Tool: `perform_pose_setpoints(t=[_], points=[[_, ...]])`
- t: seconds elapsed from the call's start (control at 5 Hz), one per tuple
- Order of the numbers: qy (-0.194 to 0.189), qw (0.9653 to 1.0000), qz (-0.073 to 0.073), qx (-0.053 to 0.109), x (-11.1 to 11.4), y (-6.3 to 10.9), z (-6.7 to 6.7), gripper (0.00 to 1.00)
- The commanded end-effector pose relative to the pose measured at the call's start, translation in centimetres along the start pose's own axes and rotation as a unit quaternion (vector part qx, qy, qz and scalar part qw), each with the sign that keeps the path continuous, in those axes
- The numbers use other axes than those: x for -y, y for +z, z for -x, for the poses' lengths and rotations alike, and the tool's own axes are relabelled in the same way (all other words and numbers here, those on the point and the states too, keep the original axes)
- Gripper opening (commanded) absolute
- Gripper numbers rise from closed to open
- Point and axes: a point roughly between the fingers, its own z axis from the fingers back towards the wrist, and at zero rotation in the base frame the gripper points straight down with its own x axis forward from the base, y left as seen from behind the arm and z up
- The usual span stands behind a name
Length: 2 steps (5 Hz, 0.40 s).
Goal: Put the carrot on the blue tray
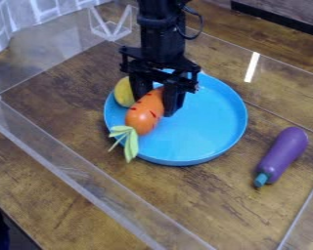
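From my camera I have the gripper (pixel 156 95) at the back left part of the blue tray (pixel 207 119), its dark fingers pointing down. It is clenched on the carrot (pixel 145 112), with the fingers at the upper end of the orange body. The carrot is over the left part of the tray, tilted, its narrow end up by the gripper and its pale green top (pixel 125 142) pointing down toward the near left. The leaves reach across the tray's left rim. I cannot tell from this angle whether the carrot's underside touches the tray.

Just behind the carrot, on its left, I can see a yellow lemon (pixel 124 93), partly hidden by the carrot and the gripper. It shows at the tray's back left edge, and I cannot tell whether it sits inside the rim or behind it.

The purple eggplant (pixel 284 154) lies on the wooden desk (pixel 209 210), to the right of the tray and apart from it, its green stem end toward the near side. Clear plastic walls (pixel 81 176) run along the left and near side of my view. The black arm (pixel 160 34) comes in from the top of the view, with a cable (pixel 195 21) looping on its right.
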Motion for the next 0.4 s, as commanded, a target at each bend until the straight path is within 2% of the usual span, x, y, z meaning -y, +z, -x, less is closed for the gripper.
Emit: perform_pose_setpoints(t=[0.0,0.2], points=[[0.011,0.9995,-0.006,0.031,0.73,2.25,-0.33,0.00],[0.032,0.9988,-0.013,0.034,0.35,2.65,-0.78,0.00]])
